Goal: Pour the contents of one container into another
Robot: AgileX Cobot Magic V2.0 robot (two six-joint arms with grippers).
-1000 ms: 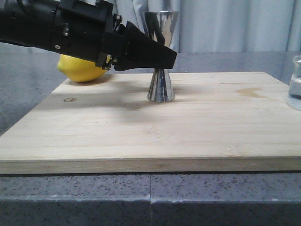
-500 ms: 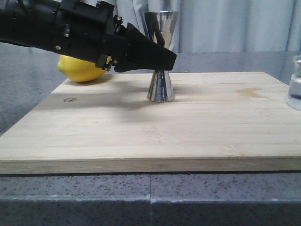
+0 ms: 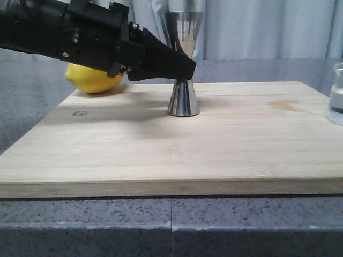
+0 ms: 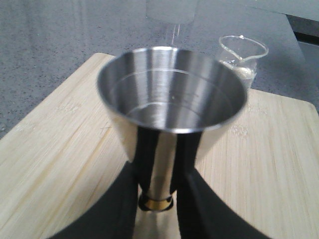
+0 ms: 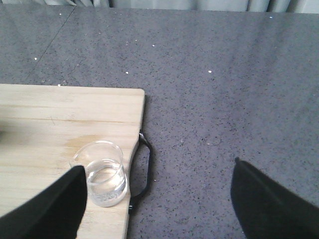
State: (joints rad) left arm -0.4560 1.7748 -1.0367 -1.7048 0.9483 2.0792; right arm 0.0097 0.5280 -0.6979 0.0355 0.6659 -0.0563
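The steel jigger stands upright on the wooden board, towards its far side. My left gripper reaches in from the left at waist height. In the left wrist view its black fingers press in on both sides of the jigger's narrow neck, at the gold band. The glass beaker holds a little clear liquid and stands at the board's right edge. My right gripper hovers open above it, and the beaker lies just inside one finger.
A yellow lemon lies behind the left arm at the board's far left corner. The board has a black handle on its right side, close to the beaker. Grey speckled counter surrounds the board.
The left gripper's near finger has drawn in slightly against the jigger's waist. The jigger and beaker have stayed where they were.
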